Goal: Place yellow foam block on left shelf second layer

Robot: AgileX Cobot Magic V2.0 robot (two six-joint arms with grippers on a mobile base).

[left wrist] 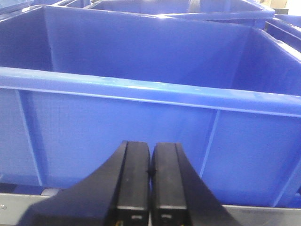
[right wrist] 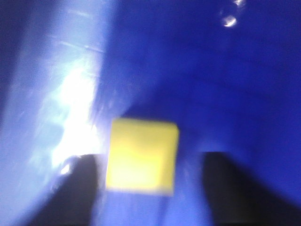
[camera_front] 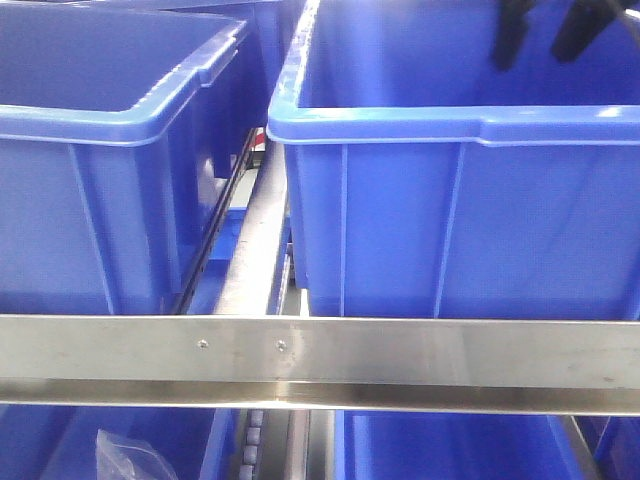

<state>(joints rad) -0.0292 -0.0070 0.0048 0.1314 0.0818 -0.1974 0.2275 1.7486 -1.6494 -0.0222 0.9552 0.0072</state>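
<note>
Right bin: a big blue bin (camera_front: 460, 200) stood on the shelf behind a steel rail (camera_front: 320, 360), its rim level.
Left bin: a second blue bin (camera_front: 100, 170) sat beside it, apart, with a metal divider (camera_front: 260, 240) between them.
Lower layer: more blue showed beneath the rail, with a crumpled clear bag (camera_front: 125, 455) at lower left.
Left pincer: the left pincer (left wrist: 150, 179) hung in front of a blue bin wall (left wrist: 141, 127), its two black fingers pressed together with nothing between them.
Right pincer: the right pincer (right wrist: 150, 188) was down inside a bin, fingers partly open at either side of the yellow foam block (right wrist: 142, 157) (the wrist view was blurred, so contact with the fingers could not be judged); two dark fingers (camera_front: 510, 35) also showed over the right bin in the front view.
Block: the yellow foam block lay on the blue floor between the fingers, near the bin's pale left wall (right wrist: 56, 122).
Block axis: roughly square face, no clear long axis, edges turned slightly clockwise.
</note>
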